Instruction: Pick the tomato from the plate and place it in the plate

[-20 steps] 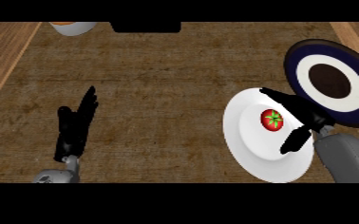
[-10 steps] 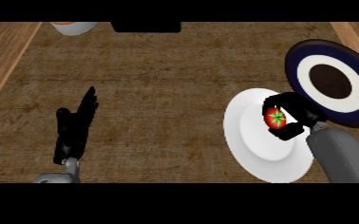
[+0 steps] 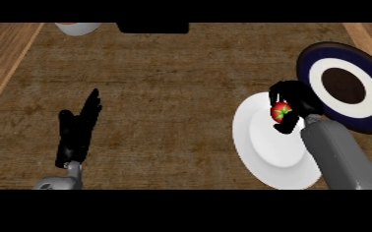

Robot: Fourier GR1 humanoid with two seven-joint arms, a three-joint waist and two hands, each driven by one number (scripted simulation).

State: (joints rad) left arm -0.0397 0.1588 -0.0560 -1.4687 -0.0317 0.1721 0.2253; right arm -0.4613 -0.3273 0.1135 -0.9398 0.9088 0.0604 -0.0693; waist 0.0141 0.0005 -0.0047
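Since half a second ago: right hand (image 3: 294, 105) has drawn tighter round the tomato (image 3: 281, 111) and shifted slightly toward the upper edge of the white plate (image 3: 272, 150); left hand unchanged.

Tomato: red with a green star-shaped stalk, held in the curled fingers and thumb of the right hand, partly hidden by them. It sits over the upper part of the white plate; whether it touches the plate cannot be told.

White plate: on the wooden counter (image 3: 181, 88) at the right, its right side crossed by the grey right forearm (image 3: 338, 155).

Dark blue plate (image 3: 341, 86): white ring and dark centre, just beyond the white plate at the right edge, its rim close to the right hand.

Left hand (image 3: 76, 130): resting at lower left, fingers straight and relaxed, holding nothing.

Pale bowl (image 3: 76, 27): far left edge of the counter, partly cut off.

Black object (image 3: 152, 27): at the far edge, kind unclear.
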